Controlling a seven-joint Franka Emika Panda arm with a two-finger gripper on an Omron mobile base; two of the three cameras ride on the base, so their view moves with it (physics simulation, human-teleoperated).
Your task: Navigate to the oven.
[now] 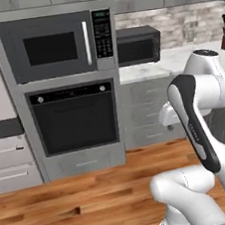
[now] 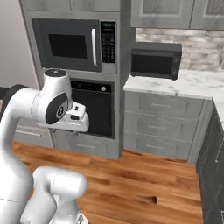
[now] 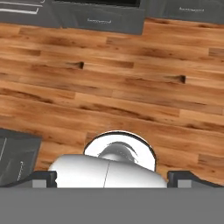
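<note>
My gripper (image 3: 112, 178) points straight down at the wood plank floor (image 3: 131, 87); I see just the two dark finger tips (image 3: 43, 178) at the bottom corners of the hand view, set wide apart with nothing between them, so the fingers read as released and grasping nothing. Below them the planks run across the frame up to the grey toe-level cabinet fronts (image 3: 109, 19).

In the base views my white arm (image 1: 206, 122) is folded up over the base, hand tucked low; the gripper itself is partly hidden behind the arm's own links in the left one, but in plain view in the right one.

The built-in wall oven with the large black glass door and black control strip carrying two round white knobs (image 1: 75, 117) sits in the tall grey column, straight ahead and left of centre in the left base view, near but not touching me, across a strip of floor. In the right base view that oven (image 2: 98, 109) is half hidden behind my arm.

Directly above it is the grey microwave with vertical silver handle and keypad (image 1: 55, 45). Just to its right, on the pale marble counter (image 1: 144, 70), stands a small black countertop microwave (image 1: 138, 45). Grey drawers (image 2: 162, 124) run below that counter.
</note>
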